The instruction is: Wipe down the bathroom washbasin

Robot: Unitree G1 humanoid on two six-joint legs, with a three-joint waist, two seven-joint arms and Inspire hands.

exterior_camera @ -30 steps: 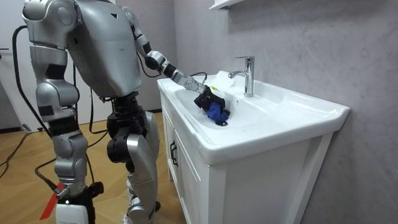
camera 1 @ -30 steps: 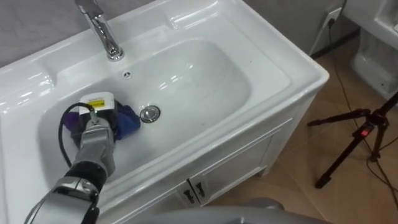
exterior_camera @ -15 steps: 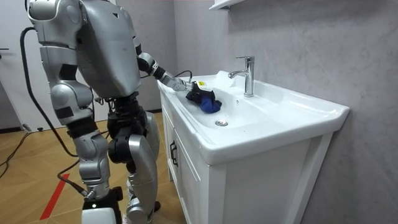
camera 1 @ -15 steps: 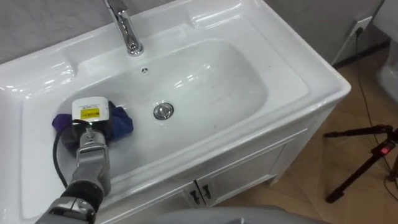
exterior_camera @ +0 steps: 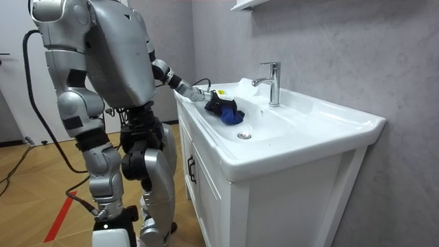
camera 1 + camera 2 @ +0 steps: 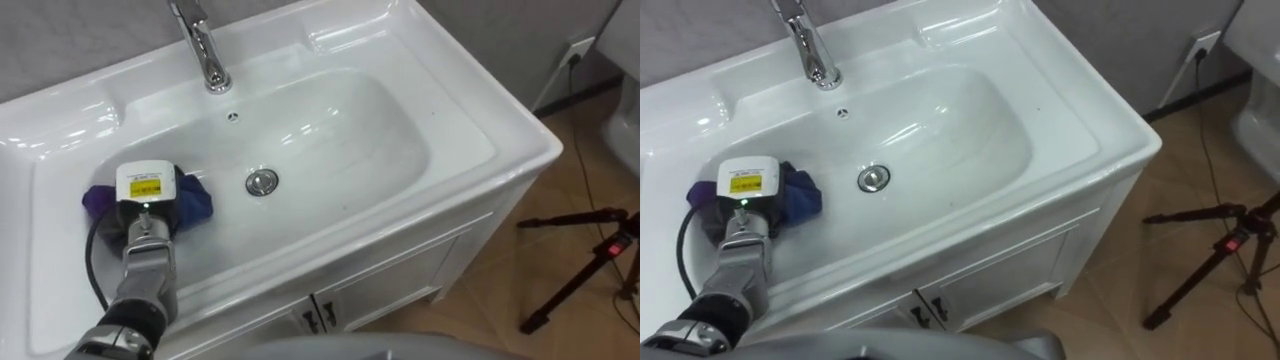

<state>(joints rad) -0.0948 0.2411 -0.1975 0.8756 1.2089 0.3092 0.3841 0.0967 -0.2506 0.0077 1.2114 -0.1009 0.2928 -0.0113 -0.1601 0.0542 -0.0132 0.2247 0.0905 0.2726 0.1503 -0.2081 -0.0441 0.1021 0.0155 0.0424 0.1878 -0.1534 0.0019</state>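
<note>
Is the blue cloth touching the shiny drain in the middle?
Apart. The left eye view shows a strip of bare white basin between the blue cloth and the drain.

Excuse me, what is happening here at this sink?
The robot stands at the white basin to wipe it. Its left robot hand lies on a blue cloth inside the bowl, on the robot's left of the drain. No water runs from the faucet.
</note>
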